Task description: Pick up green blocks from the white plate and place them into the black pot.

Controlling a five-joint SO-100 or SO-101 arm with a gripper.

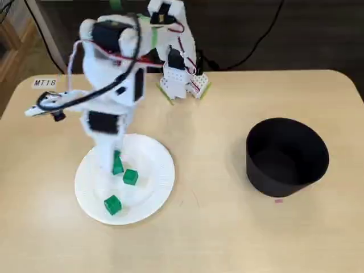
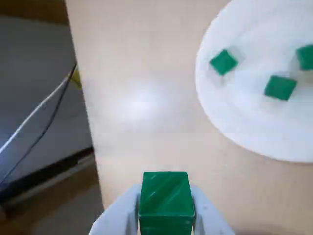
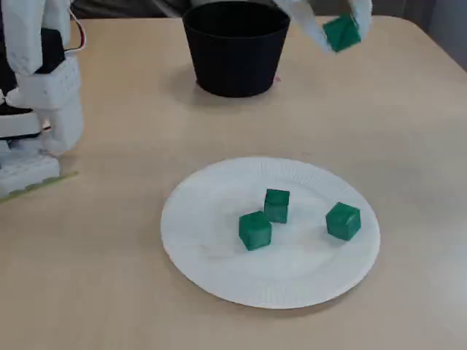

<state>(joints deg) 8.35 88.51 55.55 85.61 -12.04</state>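
Note:
My gripper is shut on a green block and holds it in the air, in front of and to the right of the black pot in this fixed view. The wrist view shows the same block between the white fingers. Three more green blocks lie on the white plate: two close together and one apart. In the higher fixed view the arm hangs over the plate, far left of the pot.
The arm's base stands at the table's back edge. A label reading MT18 is stuck near the left corner. In the wrist view the table's edge runs down the left, with a cable and floor beyond.

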